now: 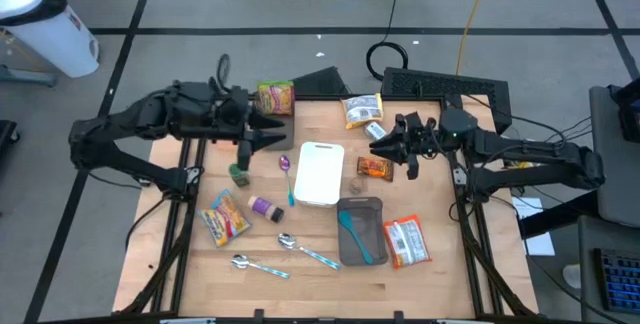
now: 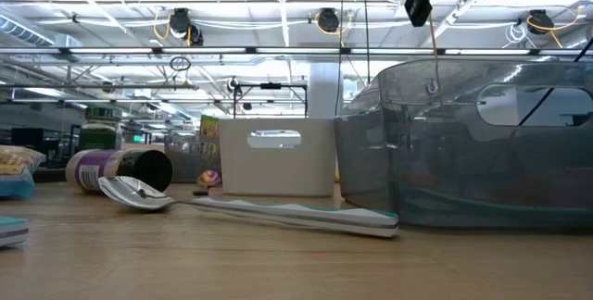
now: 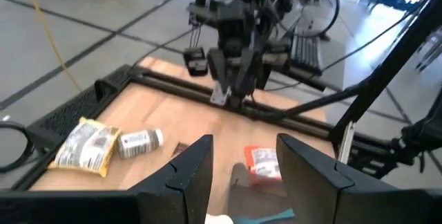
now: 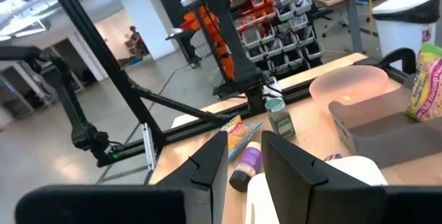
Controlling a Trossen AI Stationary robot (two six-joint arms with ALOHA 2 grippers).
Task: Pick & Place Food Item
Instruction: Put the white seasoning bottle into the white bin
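Note:
Several food packets are on the wooden table (image 1: 440, 284): a yellow one (image 1: 276, 97) in a grey tub at the far left, a pale one (image 1: 362, 110) at the far middle, an orange one (image 1: 374, 167) beside the white tub (image 1: 320, 172), a noodle packet (image 1: 226, 216) near left, and a red-white one (image 1: 406, 241) near right. My left gripper (image 1: 275, 136) hangs open above the table's left part, pointing right, with nothing between its fingers (image 3: 197, 172). My right gripper (image 1: 380, 147) hangs open above the orange packet (image 3: 261, 162), pointing left, with nothing between its fingers (image 4: 290, 158).
A grey tub (image 1: 360, 229) holding a teal spoon stands near the middle. A purple bottle (image 1: 265, 207) lies on its side and a green bottle (image 1: 238, 172) stands left of the white tub. Two spoons (image 1: 300, 249) lie near the front. A pink bowl (image 4: 349, 86) sits at the far left.

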